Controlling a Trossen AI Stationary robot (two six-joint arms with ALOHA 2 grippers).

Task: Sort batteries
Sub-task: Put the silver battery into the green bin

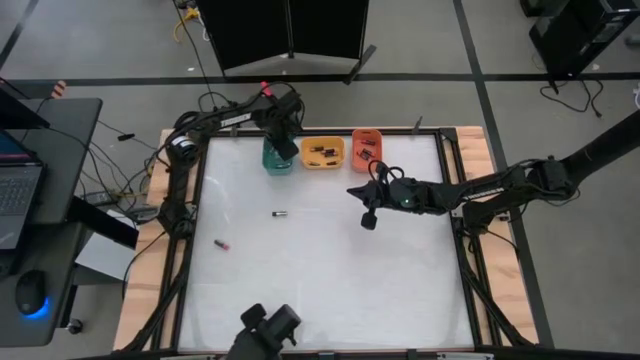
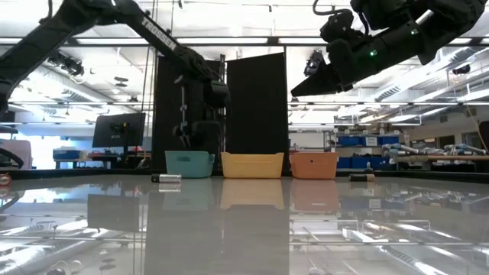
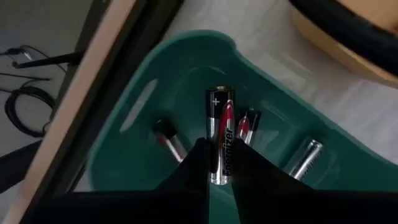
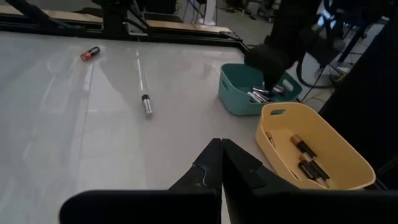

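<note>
My left gripper (image 3: pixel 219 158) hangs over the green tray (image 3: pixel 155 93) at the table's far edge (image 1: pixel 283 148), shut on a black and silver battery (image 3: pixel 221 124) with a red band. Three more batteries lie on the tray floor; one is silvery (image 3: pixel 305 158). My right gripper (image 4: pixel 222 149) is shut and holds nothing. It hovers well above the table's middle right (image 1: pixel 368 220), high up in the low view (image 2: pixel 328 76). Three loose batteries lie on the table: a dark and silver one, a red one and a dark and brown one. My left gripper pinches the battery between its two fingers (image 3: pixel 194 165) at the lower half of its body (image 3: pixel 220 168). The fingers come from above, pointing down into the green tray, and lie along the battery. Its plus end (image 3: pixel 220 96) sticks out beyond the fingertips toward the tray floor.
The yellow tray (image 1: pixel 322 152) and the orange tray (image 1: pixel 366 146) stand right of the green one along the far edge, each with a few batteries. A black frame rail (image 1: pixel 195 220) borders the white table. Open white surface lies toward the near edge.
</note>
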